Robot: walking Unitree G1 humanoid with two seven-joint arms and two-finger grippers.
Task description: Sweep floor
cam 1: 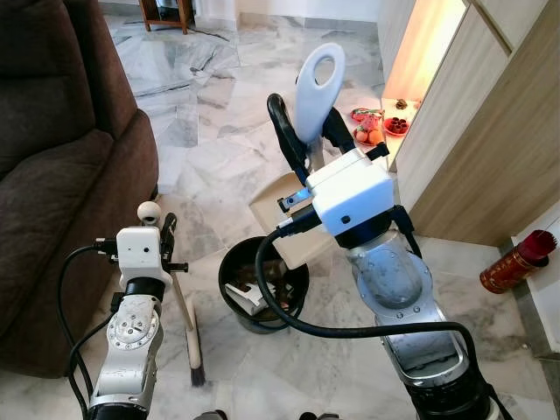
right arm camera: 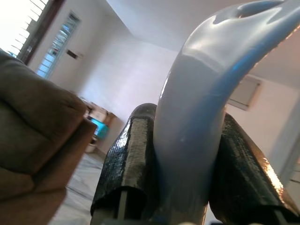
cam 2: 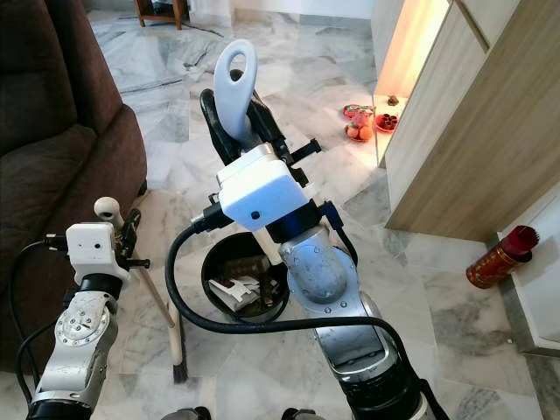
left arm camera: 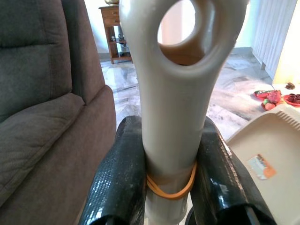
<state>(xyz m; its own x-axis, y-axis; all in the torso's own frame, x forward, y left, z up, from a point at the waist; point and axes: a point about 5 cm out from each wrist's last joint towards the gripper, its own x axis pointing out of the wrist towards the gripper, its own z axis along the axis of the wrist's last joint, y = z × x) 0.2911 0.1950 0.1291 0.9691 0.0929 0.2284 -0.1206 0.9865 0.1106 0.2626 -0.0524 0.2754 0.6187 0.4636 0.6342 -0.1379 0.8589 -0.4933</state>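
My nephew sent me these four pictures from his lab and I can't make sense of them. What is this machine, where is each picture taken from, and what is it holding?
It is a humanoid robot with two silver arms, each ending in a gripper of two black fingers. The two wide pictures come from cameras in its head, looking down at its own arms and a marble floor. The other two come from a camera on each wrist, looking along the fingers.

The left gripper is shut on a broom, its bristles resting on the floor. The right gripper is shut on a dustpan handle; the beige dustpan is tilted over a black bin with rubbish inside.

Around it are a brown sofa, wooden cabinets, a red bottle and some red plates of food on the floor.
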